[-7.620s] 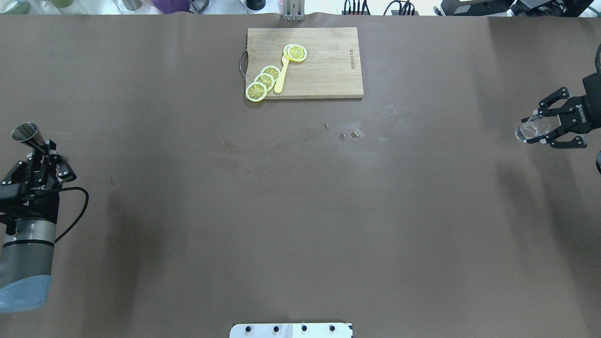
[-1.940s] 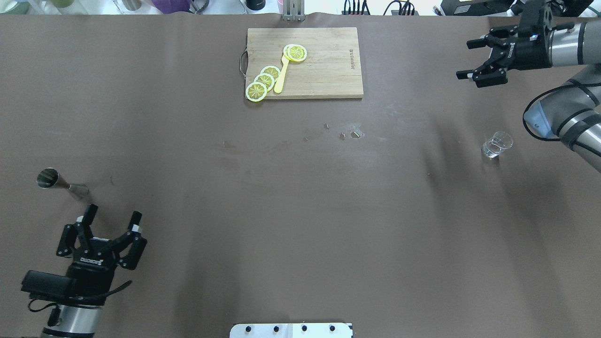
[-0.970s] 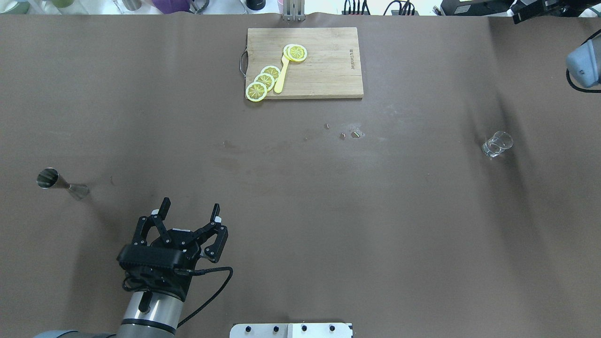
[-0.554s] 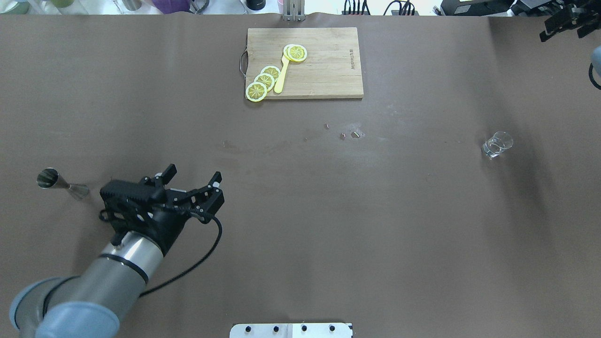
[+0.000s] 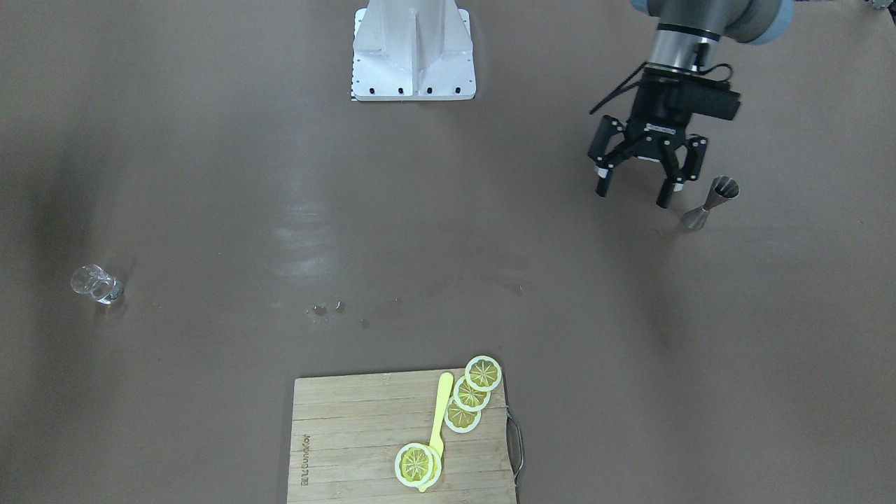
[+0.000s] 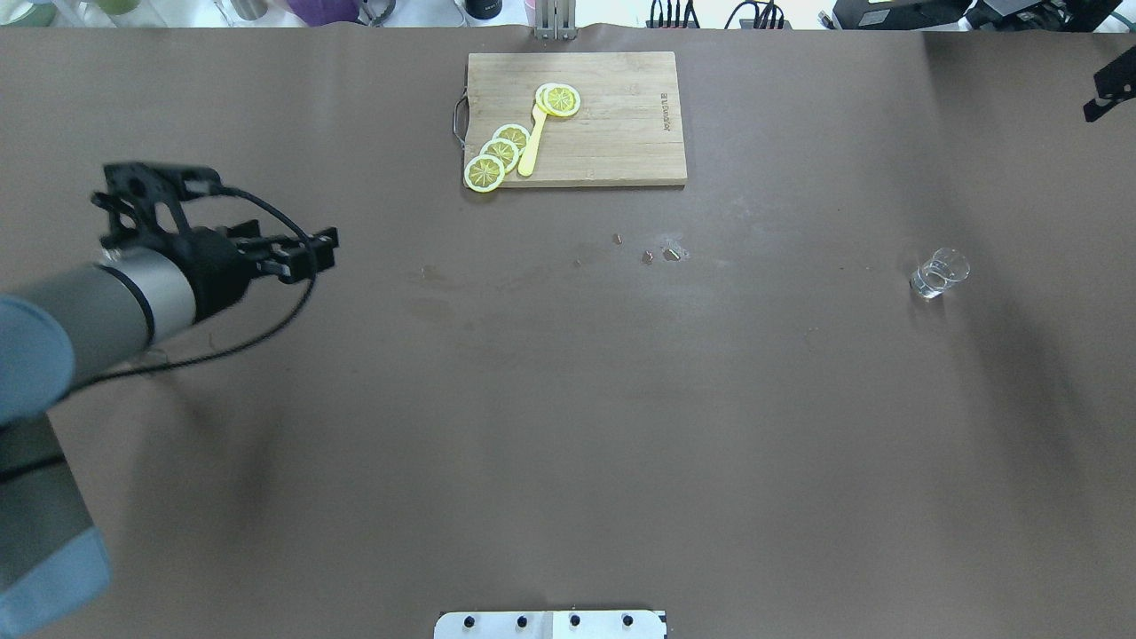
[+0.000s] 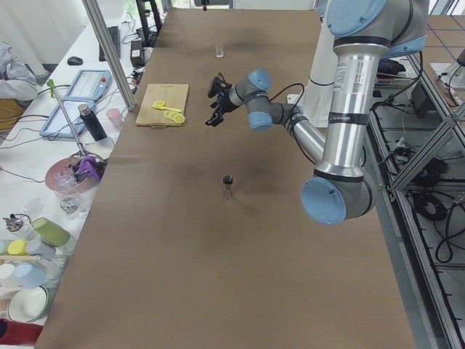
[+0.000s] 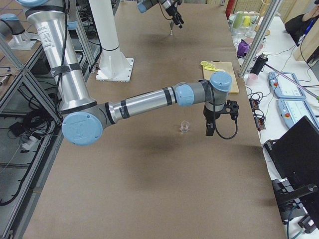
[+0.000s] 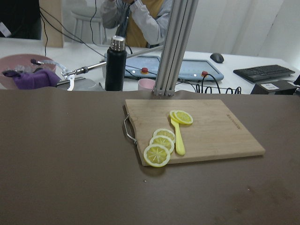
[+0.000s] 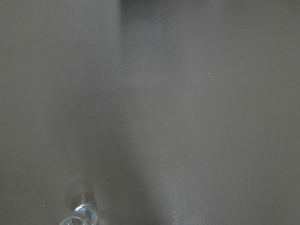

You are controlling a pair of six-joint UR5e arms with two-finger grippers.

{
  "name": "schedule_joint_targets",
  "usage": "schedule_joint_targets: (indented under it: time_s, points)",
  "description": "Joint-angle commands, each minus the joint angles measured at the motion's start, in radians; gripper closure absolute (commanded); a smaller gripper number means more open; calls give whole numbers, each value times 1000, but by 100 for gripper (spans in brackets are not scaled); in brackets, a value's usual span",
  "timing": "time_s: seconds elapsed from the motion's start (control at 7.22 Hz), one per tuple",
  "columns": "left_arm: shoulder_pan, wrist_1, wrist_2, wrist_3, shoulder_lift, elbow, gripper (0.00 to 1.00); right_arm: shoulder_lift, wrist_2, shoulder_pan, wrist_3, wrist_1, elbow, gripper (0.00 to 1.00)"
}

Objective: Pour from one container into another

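Observation:
The small clear glass [image 6: 939, 272] stands upright on the brown table at the right, also seen in the front view [image 5: 96, 284] and at the bottom of the right wrist view [image 10: 79, 216]. The steel jigger [image 5: 710, 203] stands upright at the left; in the overhead view my left arm hides it. My left gripper [image 5: 631, 196] hovers open and empty high above the table, well away from the jigger, not touching it. My right gripper [image 6: 1109, 89] is at the far right edge, well off the glass, its fingers spread with nothing between them in the right side view [image 8: 220, 119].
A wooden cutting board [image 6: 621, 133] with lemon slices [image 6: 497, 155] and a yellow utensil [image 6: 534, 142] lies at the far middle. Small crumbs and wet marks [image 6: 661, 255] dot the table centre. The robot's base plate [image 6: 550, 624] sits at the near edge.
Both containers, held 7.6 s ago, now stand alone on the table. The left arm has swung up and away over the jigger; the right gripper has drifted along the far right edge.

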Motion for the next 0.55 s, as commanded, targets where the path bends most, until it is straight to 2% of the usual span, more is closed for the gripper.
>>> schedule_joint_targets:
  time_s: [0.0, 0.28, 0.42]
  points:
    - [-315, 191, -395, 7, 105, 17, 1, -131, -7, 61, -1, -33, 78, 0]
    - [-460, 355, -544, 8, 130, 78, 1, -157, -21, 87, -48, -28, 82, 0]
    - [-533, 395, -638, 36, 144, 135, 1, -209, -42, 92, -132, -10, 80, 0]
